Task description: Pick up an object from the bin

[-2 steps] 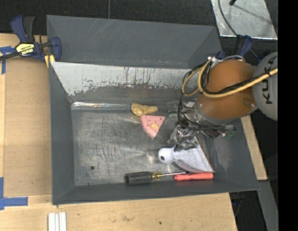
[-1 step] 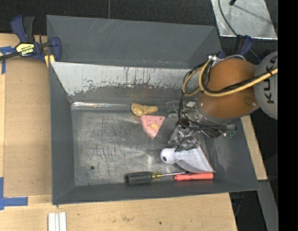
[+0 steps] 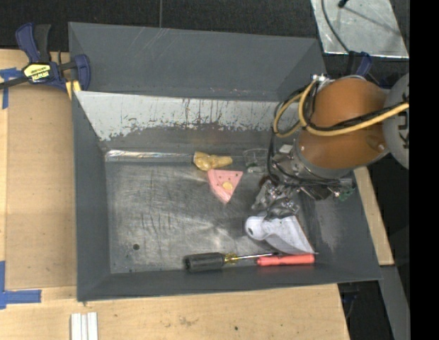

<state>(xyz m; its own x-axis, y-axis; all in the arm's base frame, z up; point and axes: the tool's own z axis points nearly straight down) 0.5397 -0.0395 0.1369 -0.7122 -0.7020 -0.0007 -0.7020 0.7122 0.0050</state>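
Observation:
My gripper (image 3: 278,202) reaches down at the right side of the bin, under the orange cover. Right below it lies a crumpled white cloth-like thing (image 3: 280,232), which the gripper's tip touches or nearly touches at the top edge. A screwdriver (image 3: 248,260) with a black handle and a red part on its shaft lies along the front wall, just under the white thing. A pink wedge (image 3: 224,183) lies to the left of the gripper, apart from it.
A small yellow lump (image 3: 209,161) rests near the back wall, just above the pink wedge. The bin's left half is bare scratched metal floor. The arm with its orange cover and yellow cables hangs over the right wall.

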